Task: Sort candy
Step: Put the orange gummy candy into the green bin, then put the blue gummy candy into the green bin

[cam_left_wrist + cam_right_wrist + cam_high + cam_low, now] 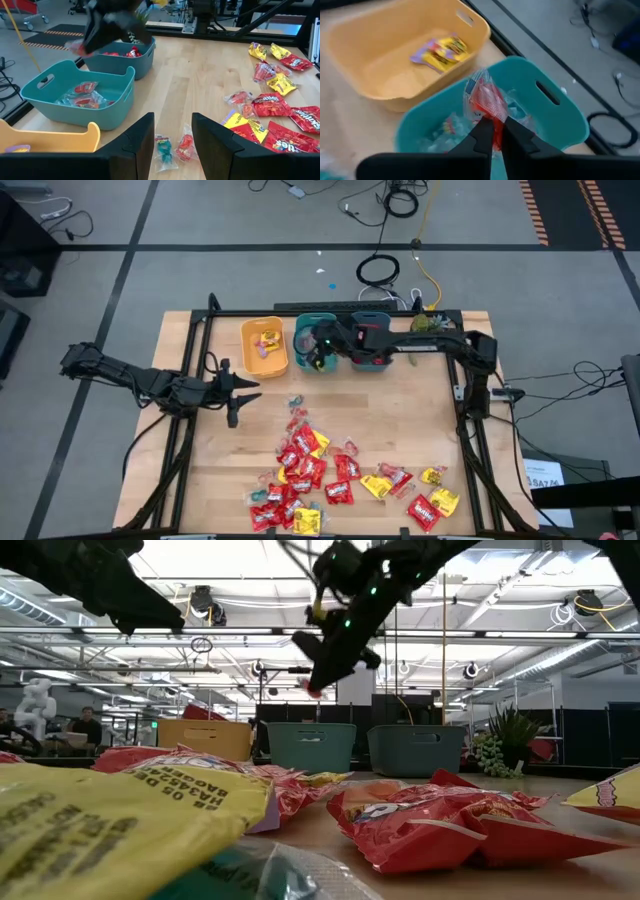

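Wooden table (pixel 420 420), bins and candy on it

Three bins (one yellow (pixel 264 346), two teal (pixel 312 345)) sat along its far edge; candy packets (pixel 318 470) lay scattered across the near half.

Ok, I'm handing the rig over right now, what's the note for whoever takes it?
Right pincer: shut on a clear red-wrapped candy, above the middle teal bin.
Left pincer: open, empty, above the table's left side.
Done: yellow packets in the yellow bin; clear-wrapped pieces in the middle teal bin; red packets in the other teal bin.
Left: drop the held piece; sort the red and yellow pile at the near edge.
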Action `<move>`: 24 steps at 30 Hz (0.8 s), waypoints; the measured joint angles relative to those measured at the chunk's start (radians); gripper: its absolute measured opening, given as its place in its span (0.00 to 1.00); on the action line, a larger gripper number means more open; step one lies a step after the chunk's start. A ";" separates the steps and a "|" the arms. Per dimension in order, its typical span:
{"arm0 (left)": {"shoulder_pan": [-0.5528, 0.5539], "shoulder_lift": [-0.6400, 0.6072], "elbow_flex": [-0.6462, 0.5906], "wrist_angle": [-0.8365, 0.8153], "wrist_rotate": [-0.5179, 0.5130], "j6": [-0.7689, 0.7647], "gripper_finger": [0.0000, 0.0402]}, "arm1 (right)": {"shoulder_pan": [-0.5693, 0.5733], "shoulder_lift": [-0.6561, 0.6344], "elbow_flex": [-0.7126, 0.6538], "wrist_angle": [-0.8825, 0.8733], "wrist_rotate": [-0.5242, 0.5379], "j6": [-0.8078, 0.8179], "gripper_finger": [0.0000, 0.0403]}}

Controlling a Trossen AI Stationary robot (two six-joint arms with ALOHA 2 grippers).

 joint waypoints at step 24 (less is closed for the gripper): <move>0.000 0.000 0.000 -0.001 -0.023 0.001 0.35 | -0.032 0.033 0.013 0.027 0.001 0.020 0.46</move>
